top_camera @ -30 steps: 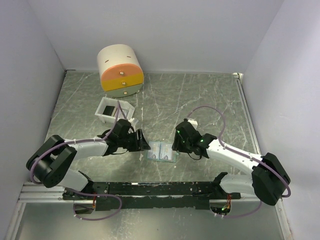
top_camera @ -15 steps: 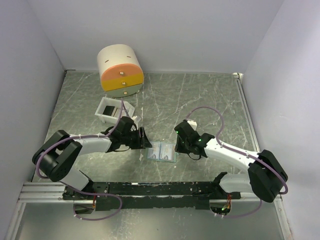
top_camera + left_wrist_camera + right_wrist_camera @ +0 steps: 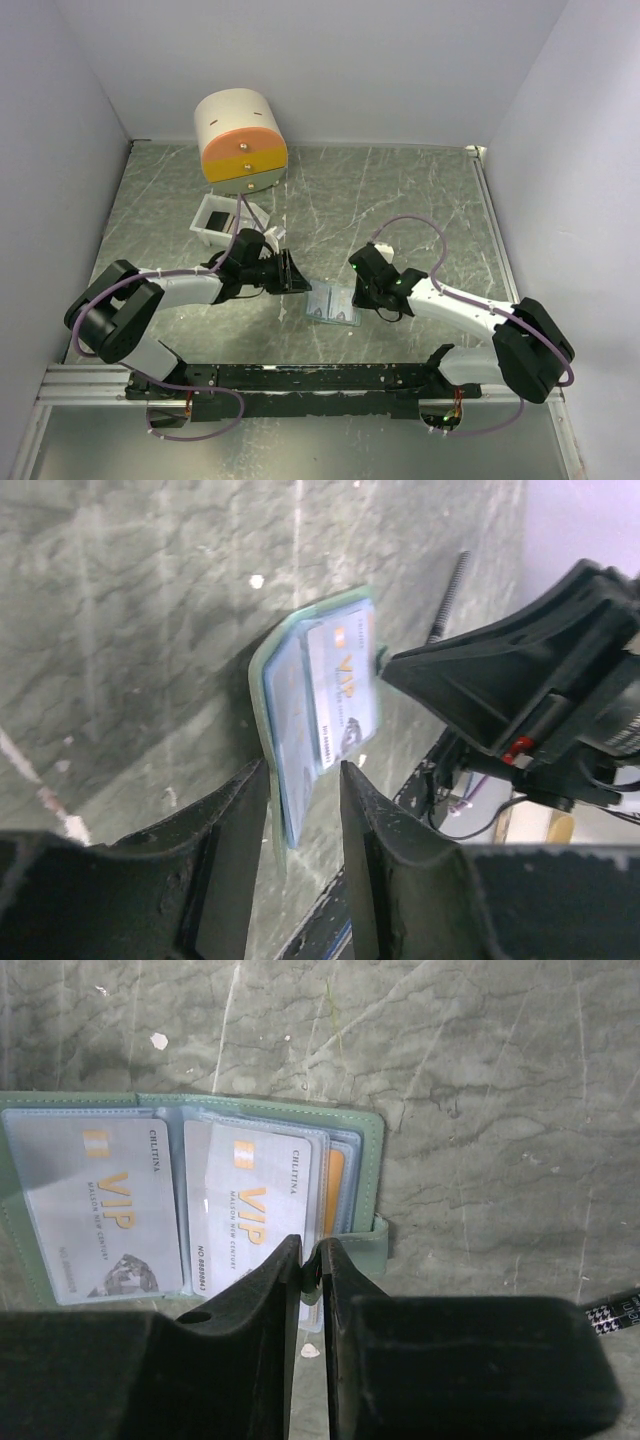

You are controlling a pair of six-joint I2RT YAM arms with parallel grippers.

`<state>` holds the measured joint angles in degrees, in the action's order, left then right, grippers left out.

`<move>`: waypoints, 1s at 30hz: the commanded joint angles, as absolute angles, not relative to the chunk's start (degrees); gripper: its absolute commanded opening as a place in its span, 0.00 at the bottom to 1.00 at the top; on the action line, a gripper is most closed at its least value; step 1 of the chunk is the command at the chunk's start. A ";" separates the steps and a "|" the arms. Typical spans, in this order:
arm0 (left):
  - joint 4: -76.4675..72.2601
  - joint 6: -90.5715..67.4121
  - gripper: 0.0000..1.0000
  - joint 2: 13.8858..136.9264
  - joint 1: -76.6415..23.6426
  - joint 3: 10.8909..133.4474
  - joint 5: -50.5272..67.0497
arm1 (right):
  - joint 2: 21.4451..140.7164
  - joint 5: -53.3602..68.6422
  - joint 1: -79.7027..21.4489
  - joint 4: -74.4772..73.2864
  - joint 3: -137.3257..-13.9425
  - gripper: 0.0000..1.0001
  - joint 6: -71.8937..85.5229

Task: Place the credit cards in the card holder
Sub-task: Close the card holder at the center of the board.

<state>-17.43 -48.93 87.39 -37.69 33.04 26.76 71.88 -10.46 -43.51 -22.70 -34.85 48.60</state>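
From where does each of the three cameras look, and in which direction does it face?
Top camera: above and behind the arms, facing down at the table; both arms show, left gripper and right gripper flanking the card holder.
Left wrist: looks along its open gripper at the card holder; the right gripper shows beyond.
Right wrist: looks down past its gripper, shut on the green strap, at the open card holder.
All three share the card holder.

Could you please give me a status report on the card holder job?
Left gripper open, straddling an edge of the card holder. Right gripper pinched on the holder's green strap at the right pocket. Holder open; white box well behind, apart.
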 commanded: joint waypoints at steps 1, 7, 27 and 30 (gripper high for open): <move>-24.39 -51.33 0.45 88.24 -37.47 32.65 31.70 | 71.93 -10.08 -43.60 -20.99 -33.76 0.13 48.67; -27.96 -52.72 0.38 90.34 -37.52 31.82 33.07 | 70.98 -9.46 -43.68 -20.29 -32.83 0.12 48.78; -0.32 -44.05 0.07 77.22 -35.77 33.75 23.59 | 69.64 -1.27 -46.45 -10.55 -32.23 0.12 48.85; 4.58 -43.23 0.07 73.04 -33.45 32.48 23.92 | 71.79 0.58 -48.01 -7.53 -32.59 0.12 49.65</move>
